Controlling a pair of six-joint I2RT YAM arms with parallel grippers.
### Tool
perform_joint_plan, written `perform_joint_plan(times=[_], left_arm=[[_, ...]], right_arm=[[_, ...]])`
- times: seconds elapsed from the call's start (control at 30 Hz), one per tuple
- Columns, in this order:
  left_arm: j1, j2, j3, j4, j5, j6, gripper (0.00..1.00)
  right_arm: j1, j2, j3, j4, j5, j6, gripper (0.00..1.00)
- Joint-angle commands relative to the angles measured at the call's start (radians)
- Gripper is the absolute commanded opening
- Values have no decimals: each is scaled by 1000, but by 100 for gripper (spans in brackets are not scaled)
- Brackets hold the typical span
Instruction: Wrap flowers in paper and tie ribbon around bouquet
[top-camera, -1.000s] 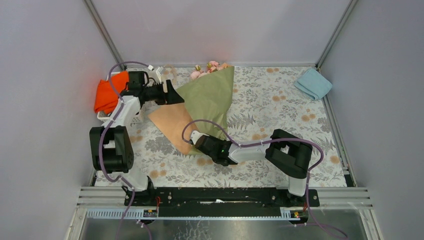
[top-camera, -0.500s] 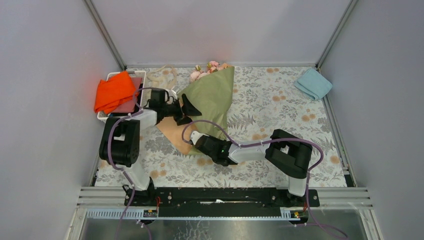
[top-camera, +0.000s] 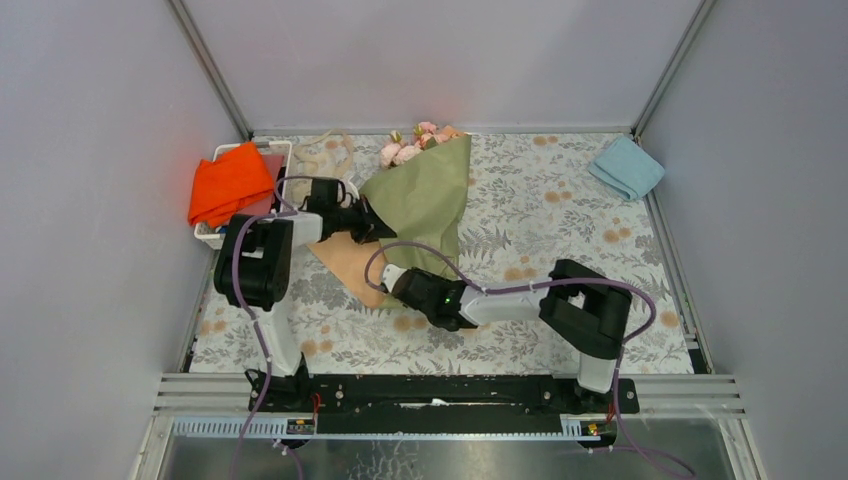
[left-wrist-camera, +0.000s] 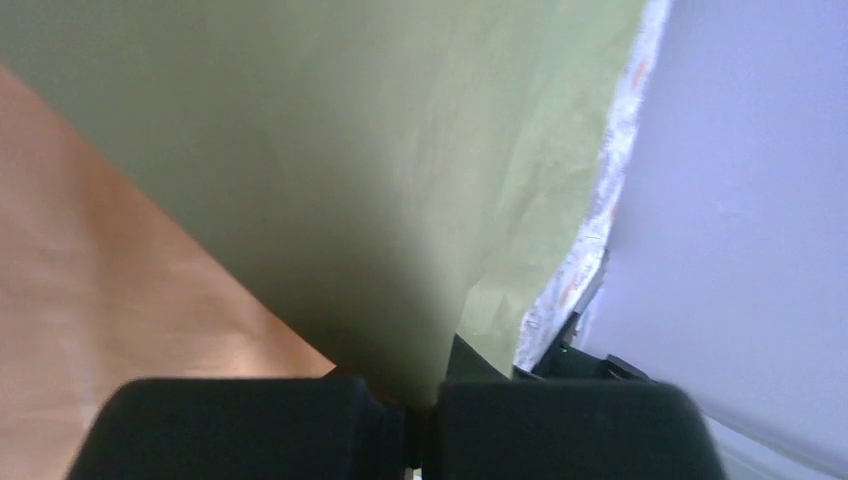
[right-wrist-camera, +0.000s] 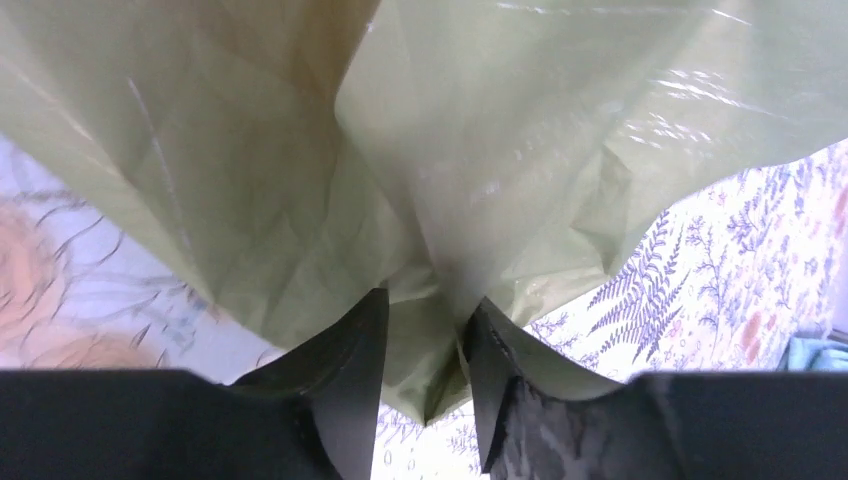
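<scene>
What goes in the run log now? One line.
phase: wrapping | left end effector: shut on paper edge | right end effector: astride paper's narrow end, grip unclear | flowers: inside paper | ribbon: unused

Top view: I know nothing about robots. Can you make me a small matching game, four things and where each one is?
Things:
1. flowers
2. orange cloth
3. blue cloth
4. left gripper

Places:
a. far right corner
b. shut on the left edge of the paper
c. far left side
d. sticking out of the paper's far end

Pairs: 1-d, 2-c, 3-a, 4-b
</scene>
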Motion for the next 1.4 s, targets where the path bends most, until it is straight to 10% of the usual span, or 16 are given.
perform_joint_plan(times=[0.0,0.37,0.83,1.1,1.37], left_arm=[[13,94,14,-87,-94,83,0],[12,117,11,-72,-103,98,0],[24,122,27,-95,-122,124,0],[32,123,46,-95,-124,142,0],[20,117,35,-127,-120,167,0]], right_arm=[[10,-161,16,-143,-185,10,49],[-203,-438,-39,-148,-887,118,67],[-401,-156,-178,112,-839,457,2],[-401,-319,-438,60,-786,590,0],[-436,-425,-215,-127,-828,518,2]])
